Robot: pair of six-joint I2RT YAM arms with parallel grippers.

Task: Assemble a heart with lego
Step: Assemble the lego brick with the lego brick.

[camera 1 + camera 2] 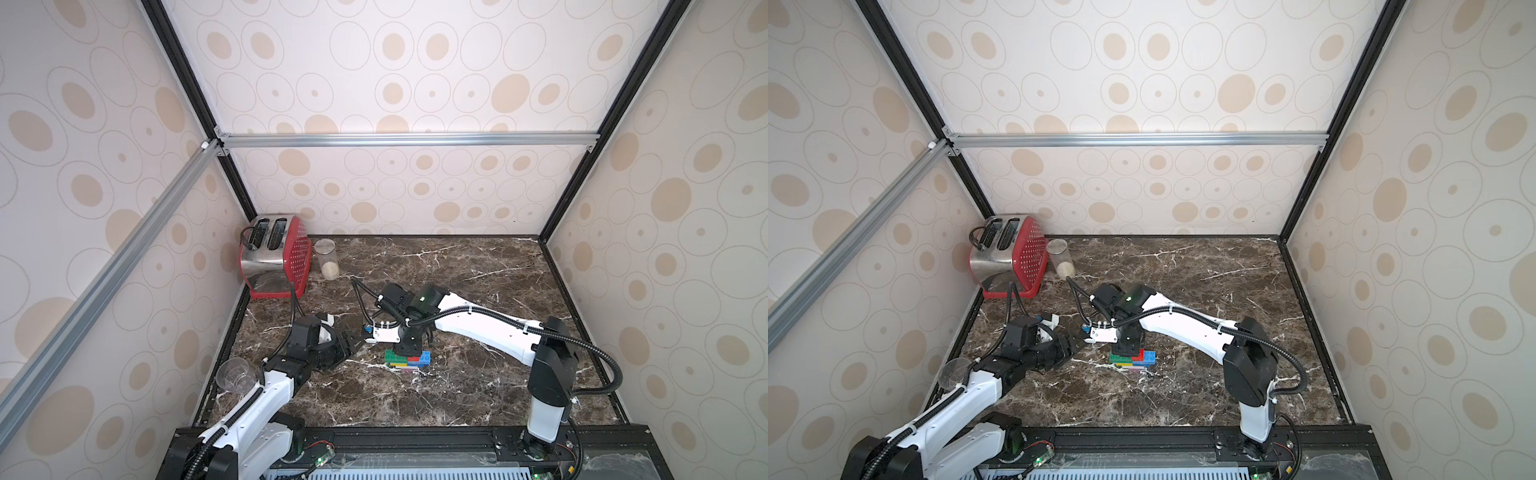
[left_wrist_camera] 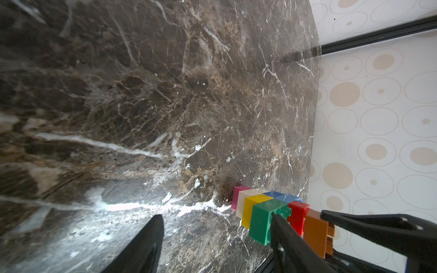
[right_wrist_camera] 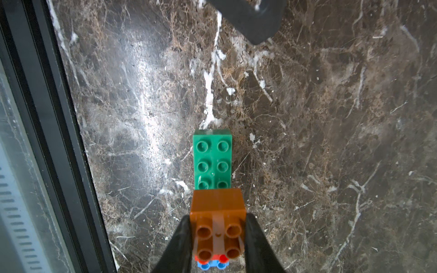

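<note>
While right claw (image 3: 218,221) pinches one orange brick (image 3: 217,201), one seven-brick heart (image 1: 409,360)

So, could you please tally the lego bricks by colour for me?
green: 1
red: 1
orange: 1
yellow: 1
white: 1
pink: 1
blue: 2
Total: 8

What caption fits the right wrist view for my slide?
Right gripper, jaws shut on the orange brick, holds it over one end of the green brick above the marble table.
</note>
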